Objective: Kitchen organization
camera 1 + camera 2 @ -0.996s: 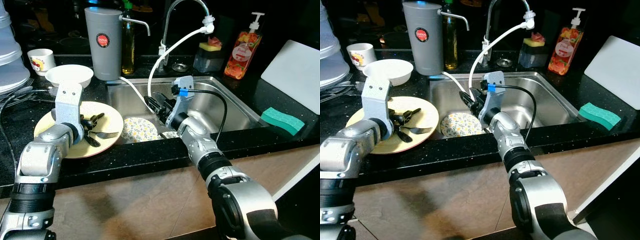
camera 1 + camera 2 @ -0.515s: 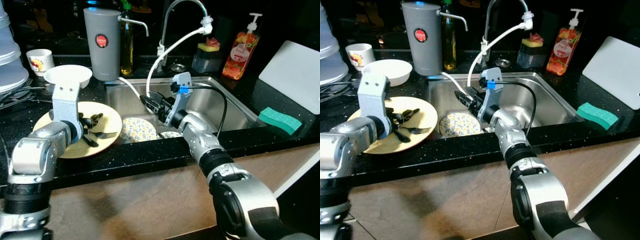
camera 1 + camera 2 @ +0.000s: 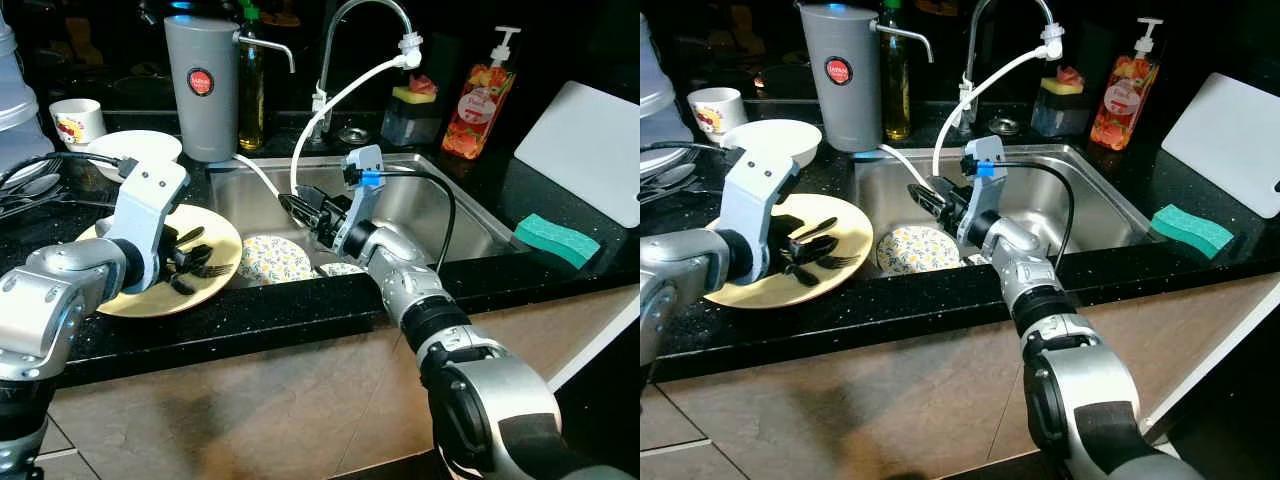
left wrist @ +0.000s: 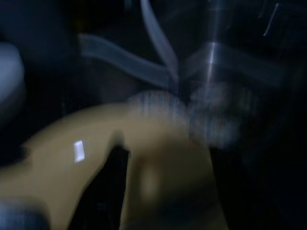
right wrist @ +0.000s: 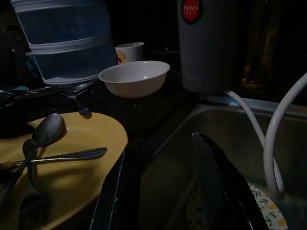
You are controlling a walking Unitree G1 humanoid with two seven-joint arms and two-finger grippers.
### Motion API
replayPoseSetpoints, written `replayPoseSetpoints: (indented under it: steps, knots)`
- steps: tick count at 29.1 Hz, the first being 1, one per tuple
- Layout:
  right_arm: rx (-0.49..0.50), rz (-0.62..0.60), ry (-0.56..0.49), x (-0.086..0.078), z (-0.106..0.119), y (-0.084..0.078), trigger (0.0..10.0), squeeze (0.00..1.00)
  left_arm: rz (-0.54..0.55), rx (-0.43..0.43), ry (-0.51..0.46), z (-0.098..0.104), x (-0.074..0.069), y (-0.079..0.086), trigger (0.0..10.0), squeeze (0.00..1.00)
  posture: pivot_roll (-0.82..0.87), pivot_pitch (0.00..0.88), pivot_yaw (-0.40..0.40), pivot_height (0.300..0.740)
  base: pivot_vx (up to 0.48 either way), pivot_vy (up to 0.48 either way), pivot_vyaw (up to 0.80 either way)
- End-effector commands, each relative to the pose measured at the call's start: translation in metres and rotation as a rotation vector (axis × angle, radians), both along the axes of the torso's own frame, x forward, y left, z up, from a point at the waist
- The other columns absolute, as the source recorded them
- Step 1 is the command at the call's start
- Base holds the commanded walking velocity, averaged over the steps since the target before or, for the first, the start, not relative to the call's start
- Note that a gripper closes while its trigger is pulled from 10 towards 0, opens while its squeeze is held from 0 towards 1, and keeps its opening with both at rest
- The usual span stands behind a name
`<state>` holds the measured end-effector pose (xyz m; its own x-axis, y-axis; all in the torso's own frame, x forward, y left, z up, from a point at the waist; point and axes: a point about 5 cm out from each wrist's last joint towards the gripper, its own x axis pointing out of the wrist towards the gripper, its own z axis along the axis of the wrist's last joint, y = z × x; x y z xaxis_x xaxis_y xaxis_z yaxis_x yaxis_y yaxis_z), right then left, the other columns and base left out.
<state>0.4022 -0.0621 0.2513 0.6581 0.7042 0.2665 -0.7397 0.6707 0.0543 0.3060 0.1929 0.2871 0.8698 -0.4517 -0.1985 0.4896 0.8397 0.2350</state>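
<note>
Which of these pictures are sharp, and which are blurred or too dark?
Left and right eye views: sharp, well lit, with dark background. Left wrist view: dim and heavily blurred; the yellow plate is just recognisable. Right wrist view: dark but sharp; the spoon, fork and white bowl are clear.

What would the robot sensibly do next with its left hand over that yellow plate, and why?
Probably lower the left hand and close on the fork. It hovers over the yellow plate, where the fork and a spoon lie loose; the right hand waits open over the sink.
</note>
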Motion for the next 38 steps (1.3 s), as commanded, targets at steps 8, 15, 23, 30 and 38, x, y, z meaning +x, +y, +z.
replayPoseSetpoints:
  steps: [8,15,23,30,38]
  knots:
    - [0.012,0.015,-0.019,0.0,0.009,0.001,10.0,0.0,-0.411,0.071,0.132,-0.008,-0.035,-0.015,0.0,0.0,0.06,0.044,-0.093,0.74,0.0,0.0,0.0]
    - [0.01,0.016,-0.016,0.0,0.009,0.001,10.0,0.0,-0.443,0.108,0.264,-0.017,-0.046,-0.007,0.0,0.0,0.07,0.042,-0.095,0.74,0.0,0.0,0.0]
    - [0.013,0.016,-0.015,0.0,0.01,0.002,10.0,0.0,-0.415,0.189,0.371,-0.017,-0.056,0.007,0.0,0.0,0.07,0.04,-0.097,0.74,0.0,0.0,0.0]
    - [0.015,0.016,-0.014,0.0,0.01,0.003,10.0,0.0,-0.311,0.309,0.368,-0.019,-0.051,0.023,0.0,0.0,0.07,0.038,-0.095,0.74,0.0,0.0,0.0]
    - [0.016,0.011,-0.015,0.0,0.01,0.002,10.0,0.0,-0.182,0.423,0.318,-0.024,-0.038,0.04,0.0,0.0,0.07,0.032,-0.092,0.74,0.0,0.0,0.0]
